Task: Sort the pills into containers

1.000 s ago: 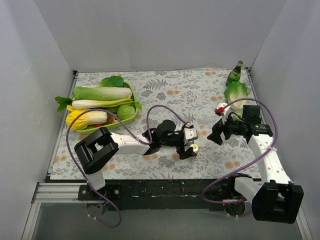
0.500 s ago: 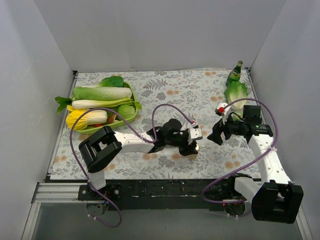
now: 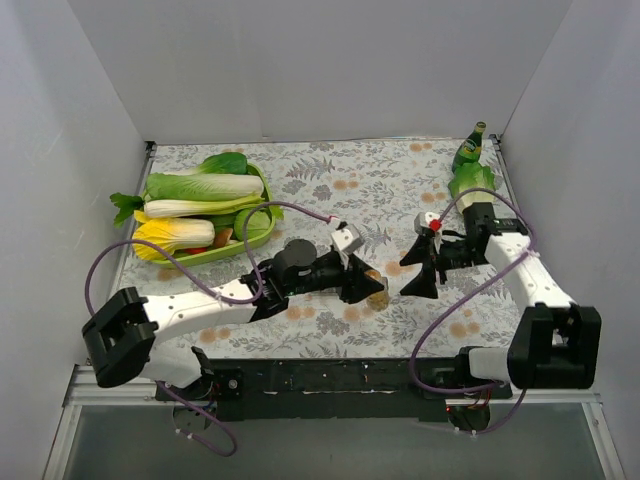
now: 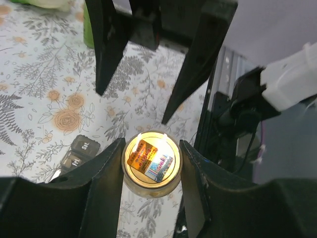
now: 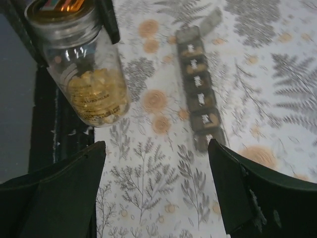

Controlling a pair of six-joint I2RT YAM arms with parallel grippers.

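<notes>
Right wrist view: the pills sit in the jar, and the sorting seems hardly begun.
The left tool [image 4: 151, 171] grips the pill jar [image 5: 94, 84] at ten o'clock from the containers [image 5: 200, 89], which lie on the counter [image 5: 148, 213]. The right tool [image 5: 156, 148] hangs wide open above them, holding nothing. It cannot be told whether any compartment holds pills.

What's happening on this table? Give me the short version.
The left gripper is shut on a pill jar and holds it tilted above the table, near the organizer strip lying there. The right gripper is open and faces the jar, touching nothing. The jar's cap looks to be on, so sorting seems not yet begun.
</notes>
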